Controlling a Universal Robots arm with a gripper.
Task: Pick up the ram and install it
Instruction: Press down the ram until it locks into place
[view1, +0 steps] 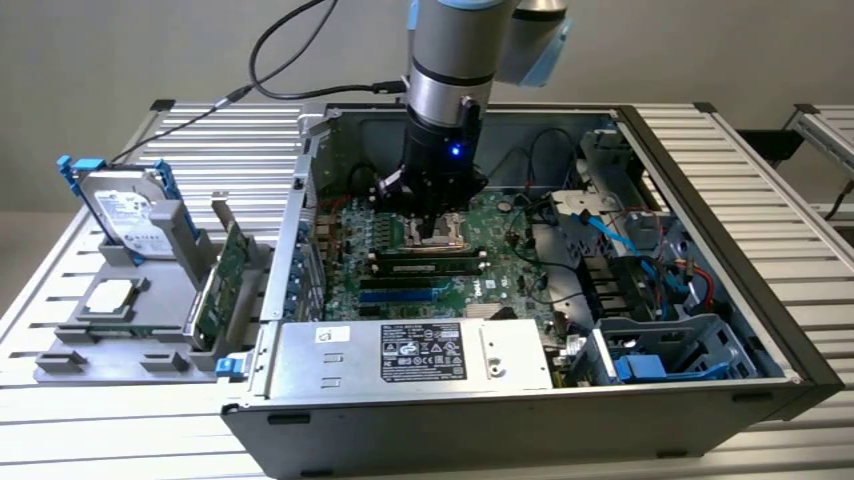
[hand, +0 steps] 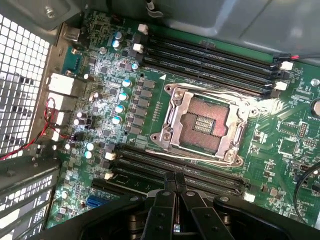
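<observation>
The ram (view1: 427, 266) looks to be lying in a slot on the motherboard (view1: 514, 250), inside the open computer case (view1: 747, 330). It is a thin green stick with dark chips. Its long side runs from the exterior view's left to the exterior view's right, the same way as the blue slots (view1: 400, 294) just in front of it. I can't tell if it is pushed all the way in.

The tool (view1: 433, 222) hangs right over the board. The ram lies just below it and a little nearer the front of the case. The tool's two fingers (hand: 167, 192) are pressed tight together with nothing between them. In the wrist view their tips sit just over the long black slots (hand: 200, 172), next to the open CPU socket (hand: 202, 125). I think the tool is pushing on the ram or has let it go, but I am not sure which.

The silver power supply (view1: 400, 350) at the front of the case has a black and white label (view1: 420, 352). Its writing is too small to read.

On the counter (view1: 787, 200), a grey tray (view1: 80, 365) holds a hard drive (view1: 127, 215) and a wider green card (view1: 220, 280).
</observation>
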